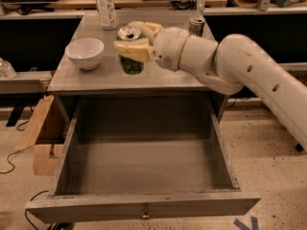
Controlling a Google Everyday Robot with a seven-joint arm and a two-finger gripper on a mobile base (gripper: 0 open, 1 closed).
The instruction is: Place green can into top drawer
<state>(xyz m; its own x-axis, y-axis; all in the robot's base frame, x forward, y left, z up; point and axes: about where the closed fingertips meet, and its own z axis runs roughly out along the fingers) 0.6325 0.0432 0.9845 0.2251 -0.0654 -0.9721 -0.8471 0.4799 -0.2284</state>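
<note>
The green can, green-and-white with a silver top, is held upright in my gripper just above the grey cabinet top, near its front middle. The cream fingers are shut around the can's upper half. My white arm reaches in from the right. The top drawer is pulled wide open below the cabinet top, and nothing shows inside it. Its front panel with a small metal knob faces the camera.
A white bowl sits on the cabinet top at the left. A clear plastic bottle stands at the back left. A slimmer silver-grey can stands at the back right. Cardboard pieces lean on the floor left of the drawer.
</note>
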